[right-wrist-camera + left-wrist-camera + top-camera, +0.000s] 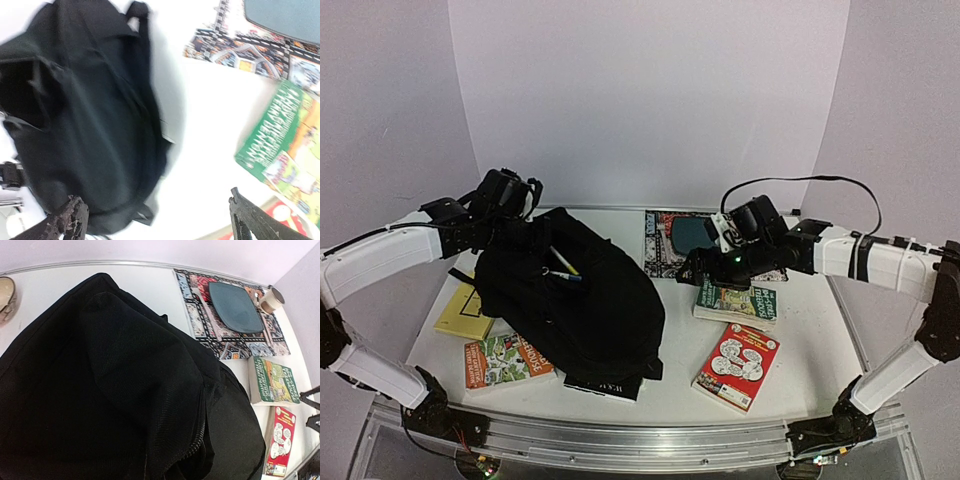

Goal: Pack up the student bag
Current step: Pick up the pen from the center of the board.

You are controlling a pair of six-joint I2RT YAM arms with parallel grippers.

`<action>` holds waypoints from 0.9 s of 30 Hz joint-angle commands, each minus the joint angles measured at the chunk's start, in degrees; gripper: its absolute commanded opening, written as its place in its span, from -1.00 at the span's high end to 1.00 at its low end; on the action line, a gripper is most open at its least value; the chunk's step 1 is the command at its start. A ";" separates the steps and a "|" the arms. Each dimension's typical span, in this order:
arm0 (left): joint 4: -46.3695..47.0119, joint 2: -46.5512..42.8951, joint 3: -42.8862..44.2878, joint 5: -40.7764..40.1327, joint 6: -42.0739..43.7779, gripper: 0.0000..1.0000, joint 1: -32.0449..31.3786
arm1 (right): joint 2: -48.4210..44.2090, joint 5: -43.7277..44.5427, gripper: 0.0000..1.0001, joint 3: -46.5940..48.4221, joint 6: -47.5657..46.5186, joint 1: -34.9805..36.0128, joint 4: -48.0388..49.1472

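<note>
One backpack, five books, one mat, one plate, perhaps two pens

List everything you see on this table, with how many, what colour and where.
student bag: one, black, centre-left.
pens: about two, light and dark, on bag's front.
yellow book: one, left of bag.
green-orange book: one, near left, beside bag.
black book: one, under bag's near edge.
green book: one, right of centre.
red book: one, near right.
placemat: one, patterned, far centre.
plate: one, dark teal, on placemat.
cup: one, beige, at placemat's corner.
table: one, white.
left pincer: black, shut, at bag's far top.
right pincer: black, open, between bag and green book.
</note>
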 commanded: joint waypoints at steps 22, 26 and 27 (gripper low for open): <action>-0.24 -8.38 -6.38 -9.79 -0.01 1.00 6.78 | 18.56 17.87 -0.83 4.14 9.73 18.94 -9.41; -0.15 -7.22 -6.37 -10.59 -0.79 1.00 6.88 | 19.29 17.69 -0.74 3.54 12.46 20.43 -7.11; -0.20 -7.02 -6.29 -10.83 -0.80 1.00 6.81 | 19.41 17.79 -0.72 3.62 12.71 20.76 -7.00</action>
